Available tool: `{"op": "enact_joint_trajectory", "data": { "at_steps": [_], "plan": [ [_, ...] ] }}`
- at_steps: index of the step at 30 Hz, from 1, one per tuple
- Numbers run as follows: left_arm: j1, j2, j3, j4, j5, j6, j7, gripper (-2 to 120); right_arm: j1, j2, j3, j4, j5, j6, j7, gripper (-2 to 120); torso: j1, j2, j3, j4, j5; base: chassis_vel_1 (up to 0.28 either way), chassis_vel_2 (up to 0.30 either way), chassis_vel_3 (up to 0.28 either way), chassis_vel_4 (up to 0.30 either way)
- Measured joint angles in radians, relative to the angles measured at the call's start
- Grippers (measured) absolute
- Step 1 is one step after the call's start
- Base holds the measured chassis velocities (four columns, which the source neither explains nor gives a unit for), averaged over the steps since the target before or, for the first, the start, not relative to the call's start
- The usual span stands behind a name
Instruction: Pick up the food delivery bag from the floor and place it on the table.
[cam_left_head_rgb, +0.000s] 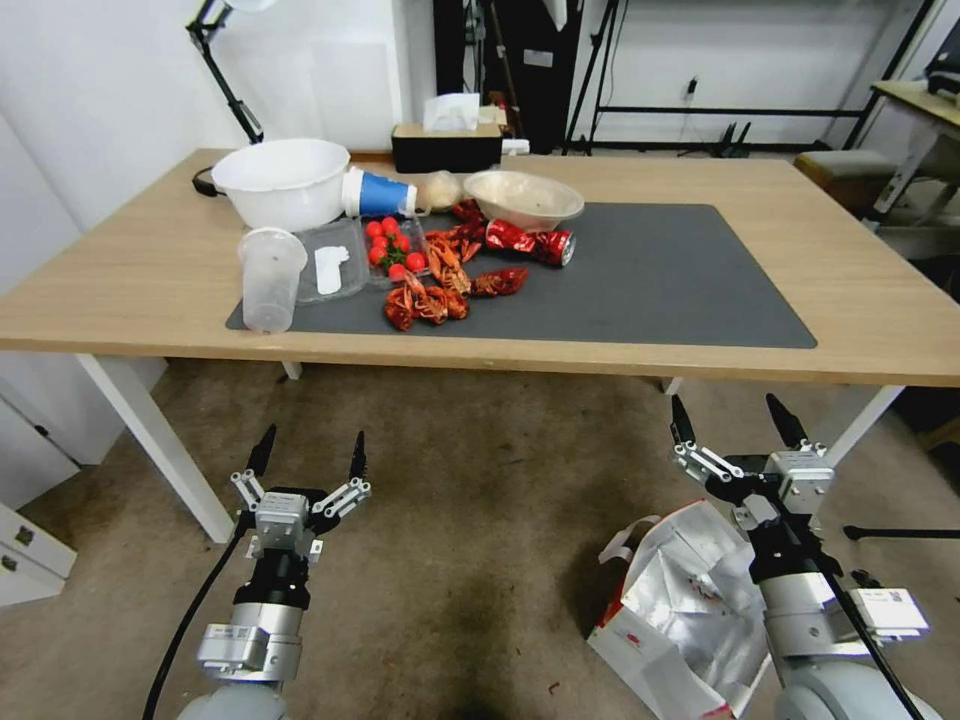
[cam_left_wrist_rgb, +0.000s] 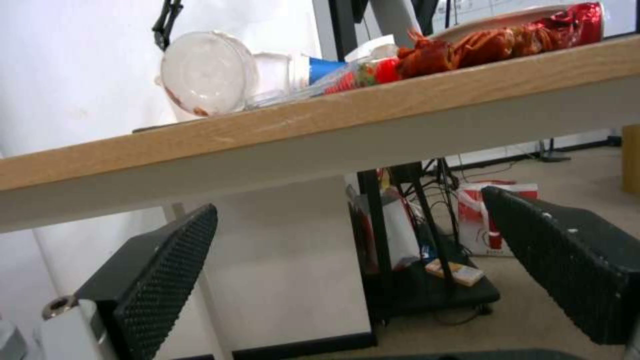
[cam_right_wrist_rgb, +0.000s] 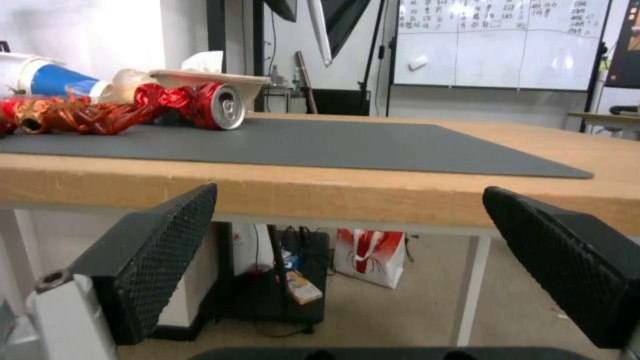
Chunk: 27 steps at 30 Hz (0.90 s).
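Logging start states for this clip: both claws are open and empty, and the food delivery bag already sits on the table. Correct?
Not quite. The left claw and right claw are open and empty, but the head view shows the food delivery bag lying on the floor, not on the table.

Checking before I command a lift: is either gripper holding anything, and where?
Nothing held. Left gripper and right gripper are open and empty; the food delivery bag lies on the floor.
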Motion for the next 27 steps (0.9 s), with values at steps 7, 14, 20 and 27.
{"op": "enact_joint_trajectory", "data": {
  "at_steps": [7,14,20,27],
  "plan": [
    [0.005,0.005,0.006,-0.01,-0.001,0.0,0.013,99,-0.002,0.005,0.001,0.009,-0.003,-0.001,-0.002,100,-0.011,-0.03,-0.02,0.0,0.0,0.0,0.0,0.0,0.0],
    [0.01,0.005,0.012,-0.014,0.002,-0.002,0.023,99,-0.002,0.005,0.006,0.011,0.001,-0.002,-0.003,100,-0.02,-0.052,-0.033,0.0,0.0,0.0,0.0,0.0,0.0],
    [0.012,0.003,0.015,-0.014,0.005,-0.003,0.026,98,-0.002,0.006,0.007,0.011,0.005,-0.002,-0.003,100,-0.03,-0.076,-0.047,0.0,0.0,0.0,0.0,0.0,0.0],
    [0.017,0.001,0.016,-0.014,0.008,-0.01,0.03,98,0.001,0.007,0.007,0.012,0.007,-0.002,-0.003,100,-0.039,-0.103,-0.064,0.0,0.0,0.0,0.0,0.0,0.0]
  ]
}}
